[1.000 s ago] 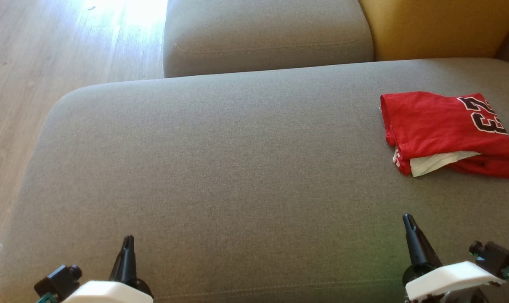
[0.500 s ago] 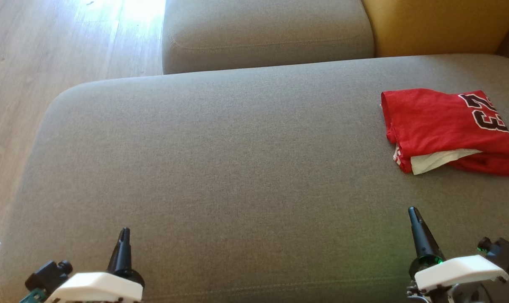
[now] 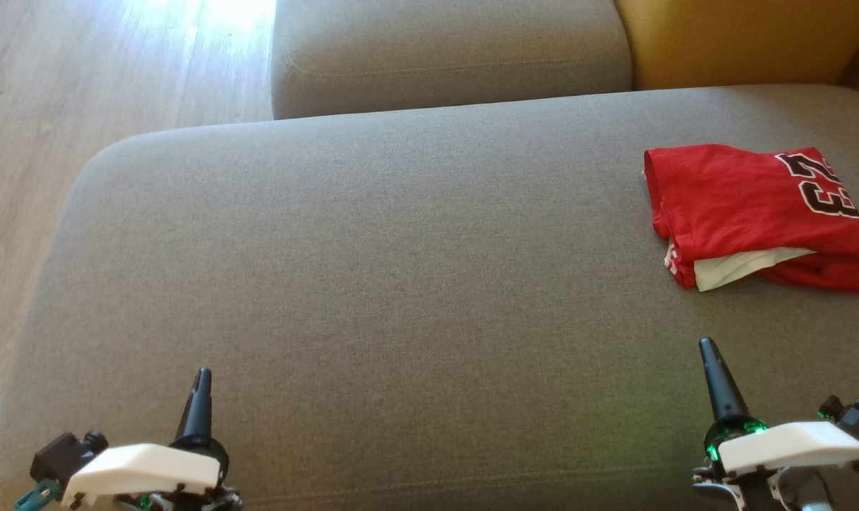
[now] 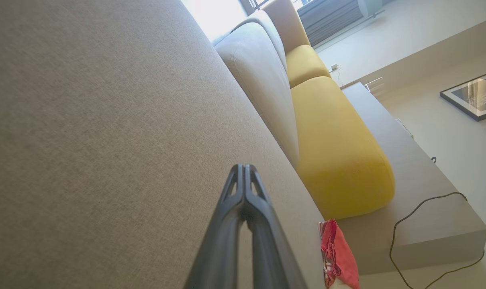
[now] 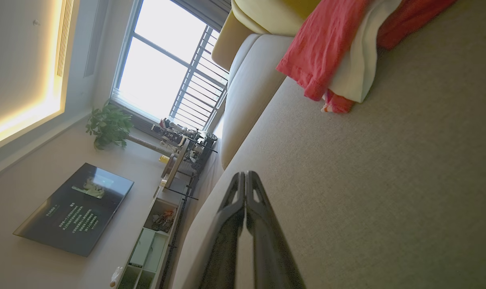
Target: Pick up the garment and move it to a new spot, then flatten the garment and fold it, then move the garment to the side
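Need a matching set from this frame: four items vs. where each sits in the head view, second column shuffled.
1. red folded jersey with a black-and-white number
2. mustard-yellow sofa cushion
3. left gripper
4. pale wooden floor

A. top left
B. bottom left, fingers shut
C. right end of the grey fabric seat
D. top right

Pairs: 1-C, 2-D, 3-B, 4-A

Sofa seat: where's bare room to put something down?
Bare grey seat cushion runs from its left edge to the folded red jersey, between the back cushion and the left claw and right claw. The far right end, holding the jersey, is crowded.
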{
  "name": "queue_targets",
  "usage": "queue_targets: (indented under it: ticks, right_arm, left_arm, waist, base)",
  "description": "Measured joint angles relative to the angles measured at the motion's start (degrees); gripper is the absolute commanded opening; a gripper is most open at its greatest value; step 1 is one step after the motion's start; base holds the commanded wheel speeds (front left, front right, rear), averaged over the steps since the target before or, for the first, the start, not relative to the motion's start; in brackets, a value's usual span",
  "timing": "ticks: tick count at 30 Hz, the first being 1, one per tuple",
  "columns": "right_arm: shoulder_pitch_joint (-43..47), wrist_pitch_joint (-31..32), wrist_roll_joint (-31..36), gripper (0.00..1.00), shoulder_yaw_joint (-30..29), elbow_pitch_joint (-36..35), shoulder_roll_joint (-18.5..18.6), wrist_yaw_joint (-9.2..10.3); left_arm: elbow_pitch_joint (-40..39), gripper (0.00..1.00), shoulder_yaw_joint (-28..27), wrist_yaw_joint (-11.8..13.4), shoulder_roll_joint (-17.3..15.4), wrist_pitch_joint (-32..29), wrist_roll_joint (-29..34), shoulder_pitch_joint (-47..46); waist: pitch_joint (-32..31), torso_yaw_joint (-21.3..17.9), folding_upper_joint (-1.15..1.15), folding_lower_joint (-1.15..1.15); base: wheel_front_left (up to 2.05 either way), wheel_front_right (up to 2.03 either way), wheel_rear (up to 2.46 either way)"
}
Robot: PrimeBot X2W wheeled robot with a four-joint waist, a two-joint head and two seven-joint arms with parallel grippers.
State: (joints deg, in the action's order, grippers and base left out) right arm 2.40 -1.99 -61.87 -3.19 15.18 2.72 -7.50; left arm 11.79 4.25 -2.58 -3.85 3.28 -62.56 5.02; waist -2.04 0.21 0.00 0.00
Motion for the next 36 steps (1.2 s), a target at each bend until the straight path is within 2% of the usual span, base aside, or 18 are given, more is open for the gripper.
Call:
queue_targets:
  ticks: [36]
  right_arm:
    - [-4.4,5.6,-23.6,0.00,-2.7,0.6,0.0,0.00]
  left_arm:
    - [2.9,0.00,-5.0,-3.5,0.1,-5.8,-24.2,-5.9]
  waist:
    - [1.7,-0.2,0.00,0.01]
  base:
    - [0.00,0.00,0.00]
